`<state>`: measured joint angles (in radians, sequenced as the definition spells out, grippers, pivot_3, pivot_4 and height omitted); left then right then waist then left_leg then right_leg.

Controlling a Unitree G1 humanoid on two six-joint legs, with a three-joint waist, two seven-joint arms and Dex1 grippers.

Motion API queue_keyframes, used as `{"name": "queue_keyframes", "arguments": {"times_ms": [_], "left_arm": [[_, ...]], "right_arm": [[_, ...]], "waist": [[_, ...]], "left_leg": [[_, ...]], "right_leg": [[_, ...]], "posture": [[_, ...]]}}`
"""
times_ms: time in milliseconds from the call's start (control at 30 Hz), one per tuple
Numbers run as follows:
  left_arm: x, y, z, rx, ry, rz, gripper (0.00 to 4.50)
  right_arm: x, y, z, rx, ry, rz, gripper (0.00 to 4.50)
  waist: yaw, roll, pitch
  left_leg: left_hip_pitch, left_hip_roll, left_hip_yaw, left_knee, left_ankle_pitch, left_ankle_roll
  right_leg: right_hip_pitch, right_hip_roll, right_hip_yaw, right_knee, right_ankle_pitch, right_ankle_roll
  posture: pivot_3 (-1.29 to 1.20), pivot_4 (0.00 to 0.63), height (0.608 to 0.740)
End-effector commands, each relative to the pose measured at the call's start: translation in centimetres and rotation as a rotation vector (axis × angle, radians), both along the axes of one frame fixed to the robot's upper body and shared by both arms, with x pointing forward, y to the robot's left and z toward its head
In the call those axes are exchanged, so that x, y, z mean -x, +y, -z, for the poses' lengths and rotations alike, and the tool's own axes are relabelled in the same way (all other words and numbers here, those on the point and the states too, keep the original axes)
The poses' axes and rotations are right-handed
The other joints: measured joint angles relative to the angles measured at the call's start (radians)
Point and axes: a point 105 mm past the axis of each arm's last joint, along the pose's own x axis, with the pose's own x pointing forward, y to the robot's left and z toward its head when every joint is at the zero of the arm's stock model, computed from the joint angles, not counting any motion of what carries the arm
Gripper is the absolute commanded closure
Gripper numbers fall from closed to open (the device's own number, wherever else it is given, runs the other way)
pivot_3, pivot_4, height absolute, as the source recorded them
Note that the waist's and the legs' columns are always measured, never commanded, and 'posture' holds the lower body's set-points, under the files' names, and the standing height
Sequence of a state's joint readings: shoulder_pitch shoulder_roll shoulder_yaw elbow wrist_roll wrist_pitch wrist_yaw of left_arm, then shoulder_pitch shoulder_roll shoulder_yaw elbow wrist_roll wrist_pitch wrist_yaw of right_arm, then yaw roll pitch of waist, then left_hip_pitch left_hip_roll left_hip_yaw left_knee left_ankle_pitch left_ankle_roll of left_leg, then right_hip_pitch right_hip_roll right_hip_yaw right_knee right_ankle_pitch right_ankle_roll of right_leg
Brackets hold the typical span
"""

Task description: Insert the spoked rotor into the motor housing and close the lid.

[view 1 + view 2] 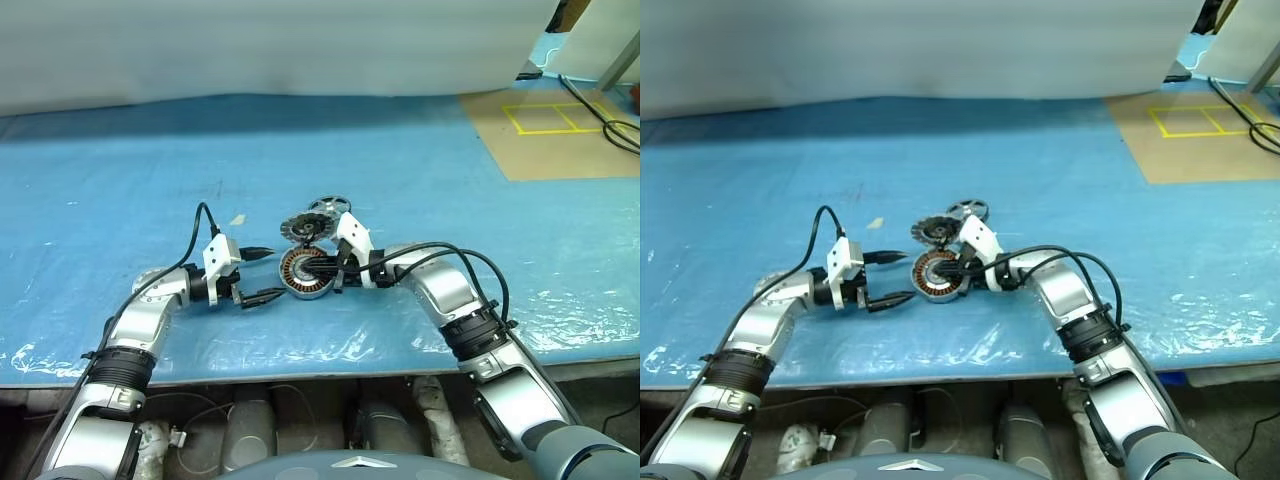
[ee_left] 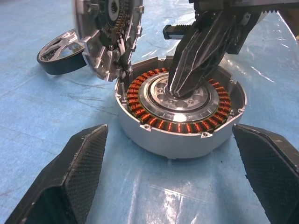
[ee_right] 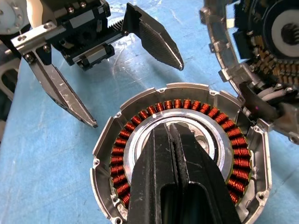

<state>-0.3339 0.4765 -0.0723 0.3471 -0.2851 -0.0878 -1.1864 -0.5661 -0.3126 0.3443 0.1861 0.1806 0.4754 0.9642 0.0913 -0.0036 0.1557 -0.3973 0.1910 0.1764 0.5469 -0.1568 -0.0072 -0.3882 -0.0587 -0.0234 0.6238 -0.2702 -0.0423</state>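
Observation:
The motor housing lies open on the blue sheet, its ring of copper windings showing. Its lid stands tilted up at the housing's far edge. Just beyond the lid, on the sheet, is the spoked rotor, dark-rimmed with silver spokes. My right gripper is shut, and its joined tips rest in the housing's central hub. My left gripper is open beside the housing on the left. Both fingers stop short of the housing, and neither touches it.
The blue sheet covers the table, and its front edge runs just below my arms. At the far right are a brown board with yellow tape squares and black cables. A white wall stands behind.

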Motion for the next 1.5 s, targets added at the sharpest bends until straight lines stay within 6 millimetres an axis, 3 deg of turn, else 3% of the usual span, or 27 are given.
{"name": "queue_keyframes", "arguments": {"times_ms": [33,267,400,667,767,867,933,1000,1100,1267,1367,1500], "left_arm": [[-0.1,-0.2,-0.5,0.002,-0.032,0.008,0.00],[-0.2,-0.1,-0.5,-0.001,-0.032,0.008,0.00],[-0.1,-0.1,-0.5,-0.001,-0.031,0.009,0.00],[-0.3,-0.2,-0.7,-0.002,-0.035,0.012,0.00],[-0.4,-0.2,-0.7,-0.002,-0.036,0.012,0.00],[-0.4,-0.2,-0.7,-0.001,-0.035,0.012,0.00],[-0.4,-0.2,-0.7,0.000,-0.036,0.013,0.00],[-0.4,-0.2,-0.7,0.001,-0.037,0.011,0.00],[-0.4,-0.2,-0.7,0.002,-0.037,0.010,0.00],[-0.4,-0.2,-0.6,0.000,-0.038,0.006,0.00],[-0.4,-0.2,-0.6,0.002,-0.037,0.006,0.00],[-0.3,-0.2,-0.5,0.000,-0.035,0.008,0.00]], "right_arm": [[-0.6,-0.7,2.4,0.087,0.032,0.062,4.47],[-0.7,-1.4,4.1,0.157,0.102,0.115,4.47],[0.4,-1.6,5.0,0.212,0.099,0.070,4.47],[-0.6,-1.8,4.4,0.086,0.266,0.204,4.47],[-0.7,-2.4,4.9,0.169,0.203,0.188,4.47],[0.8,-1.5,3.9,0.157,0.144,0.067,4.47],[0.7,-1.1,3.2,0.102,0.154,0.074,4.47],[-0.4,-1.9,4.1,0.173,0.131,0.141,4.47],[0.3,-2.3,4.9,0.257,0.069,0.064,4.47],[-0.2,-1.4,2.5,0.105,0.114,0.095,4.47],[-0.5,-1.6,2.1,0.122,0.085,0.089,4.47],[-0.3,-0.6,-2.7,-0.108,0.056,0.041,4.47]], "waist": [[-0.001,0.000,0.000],[-0.001,0.000,0.000],[0.002,0.000,0.000],[0.000,0.000,0.000],[0.001,0.000,0.000],[0.005,0.000,0.000],[0.005,0.000,0.000],[0.002,0.000,0.000],[-0.001,0.000,0.000],[0.002,0.000,0.000],[0.002,0.000,0.000],[0.003,0.000,0.001]], "left_leg": [[0.001,0.000,0.000,0.000,0.000,0.000],[0.013,0.000,0.001,-0.001,0.000,0.000],[0.021,0.000,0.001,-0.003,-0.001,0.000],[0.022,0.000,0.001,-0.006,0.000,0.000],[0.023,0.000,0.001,-0.006,0.000,0.000],[0.023,-0.001,0.001,-0.006,-0.001,0.000],[0.023,-0.001,0.001,-0.006,-0.001,0.000],[0.022,-0.001,0.001,-0.007,-0.001,0.000],[0.022,-0.001,0.002,-0.007,0.000,0.000],[0.021,-0.001,0.002,-0.009,0.000,0.000],[0.020,-0.001,0.002,-0.009,0.000,0.000],[0.017,-0.001,0.002,-0.010,0.000,0.000]], "right_leg": [[0.001,0.000,0.000,0.000,0.000,0.000],[0.010,0.000,0.003,-0.001,-0.003,-0.005],[0.019,0.000,0.003,-0.003,-0.004,-0.005],[0.020,0.000,0.004,-0.007,-0.004,-0.005],[0.020,0.000,0.004,-0.007,-0.004,-0.005],[0.020,0.000,0.004,-0.007,-0.004,-0.005],[0.021,-0.001,0.004,-0.008,-0.004,-0.005],[0.020,0.000,0.004,-0.009,-0.004,-0.005],[0.019,0.000,0.005,-0.009,-0.004,-0.005],[0.019,0.000,0.005,-0.012,-0.004,-0.005],[0.019,0.000,0.004,-0.012,-0.004,-0.005],[0.016,0.000,0.004,-0.013,-0.004,-0.005]], "posture": [[0.00,0.150,0.740],[0.00,0.150,0.740],[0.00,0.150,0.740],[0.00,0.150,0.740],[0.00,0.150,0.740],[0.00,0.150,0.740],[0.00,0.150,0.740],[0.00,0.150,0.740],[0.00,0.150,0.740],[0.00,0.150,0.740],[0.00,0.150,0.740],[0.00,0.150,0.740]]}}
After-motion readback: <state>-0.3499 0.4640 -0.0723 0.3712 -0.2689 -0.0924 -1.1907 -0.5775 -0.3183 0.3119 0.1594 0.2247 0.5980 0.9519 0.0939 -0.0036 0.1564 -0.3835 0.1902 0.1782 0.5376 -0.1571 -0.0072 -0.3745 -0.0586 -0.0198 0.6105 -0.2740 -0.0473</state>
